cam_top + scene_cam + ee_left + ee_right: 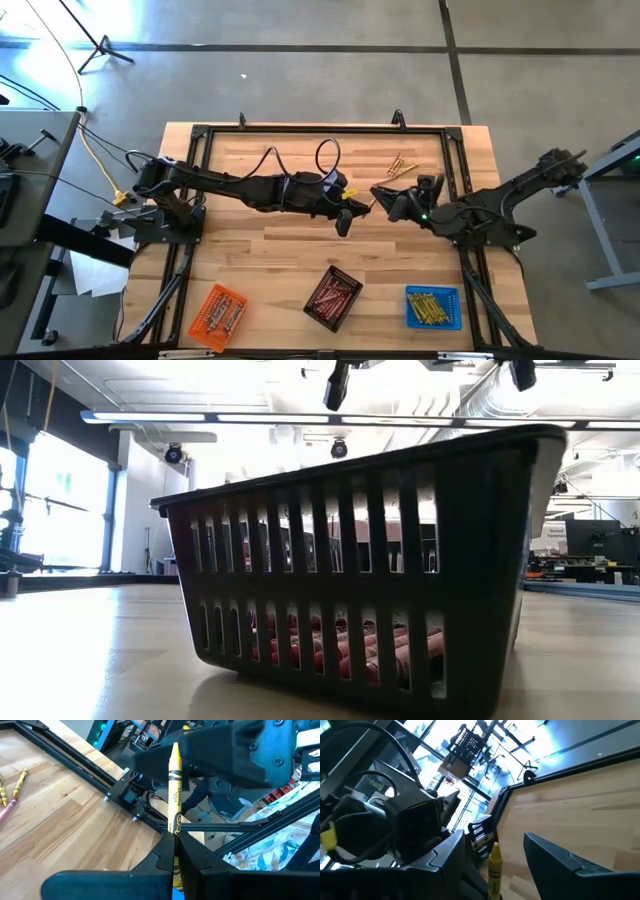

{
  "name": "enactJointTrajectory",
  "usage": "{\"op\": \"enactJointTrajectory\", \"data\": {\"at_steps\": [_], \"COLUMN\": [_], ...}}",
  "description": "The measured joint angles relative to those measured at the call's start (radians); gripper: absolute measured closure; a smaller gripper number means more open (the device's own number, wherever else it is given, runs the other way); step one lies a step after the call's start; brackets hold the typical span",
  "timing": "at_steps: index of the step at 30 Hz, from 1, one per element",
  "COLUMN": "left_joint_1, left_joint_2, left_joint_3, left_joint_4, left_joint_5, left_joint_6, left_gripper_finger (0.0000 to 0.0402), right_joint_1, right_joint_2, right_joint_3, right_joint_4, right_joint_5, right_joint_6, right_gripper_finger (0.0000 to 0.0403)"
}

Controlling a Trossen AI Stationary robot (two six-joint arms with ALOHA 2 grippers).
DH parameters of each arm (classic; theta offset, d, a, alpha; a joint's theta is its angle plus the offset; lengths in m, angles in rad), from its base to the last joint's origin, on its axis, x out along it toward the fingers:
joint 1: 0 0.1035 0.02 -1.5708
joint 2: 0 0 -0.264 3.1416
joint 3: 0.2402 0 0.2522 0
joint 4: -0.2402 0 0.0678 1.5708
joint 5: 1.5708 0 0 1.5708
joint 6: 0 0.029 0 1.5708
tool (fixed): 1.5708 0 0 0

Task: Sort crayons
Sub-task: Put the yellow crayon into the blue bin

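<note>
Fingers of the left gripper (175, 857) pinch a yellow crayon (174, 795) upright above mid-counter, its tip apparently between the right gripper's (495, 865) half-open fingers, a mid-air handover, so next the right should close before the left releases.

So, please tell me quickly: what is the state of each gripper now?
Left gripper: closed on a yellow crayon.
Right gripper: open, its fingers either side of that crayon's tip, holding nothing.
</note>
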Motion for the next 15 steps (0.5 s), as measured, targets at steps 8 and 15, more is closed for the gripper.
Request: {"op": "enactJointTrajectory", "data": {"at_steps": [8,15], "left_joint_1": [0.019,0.021], "left_joint_2": [0.0,0.0], "left_joint_3": [0.0,0.0], "left_joint_4": [0.0,0.0], "left_joint_5": [0.0,0.001], "left_joint_6": [0.001,0.032], "left_gripper_finger": [0.0401,0.0387], "right_joint_1": [-0.045,-0.045], "right_joint_2": [0.068,0.069], "right_joint_3": [0.0,0.0], "right_joint_4": [0.059,0.061], "right_joint_5": [-0.057,-0.057], "right_joint_6": [-0.005,0.016], "right_gripper_finger": [0.0225,0.0341]}}
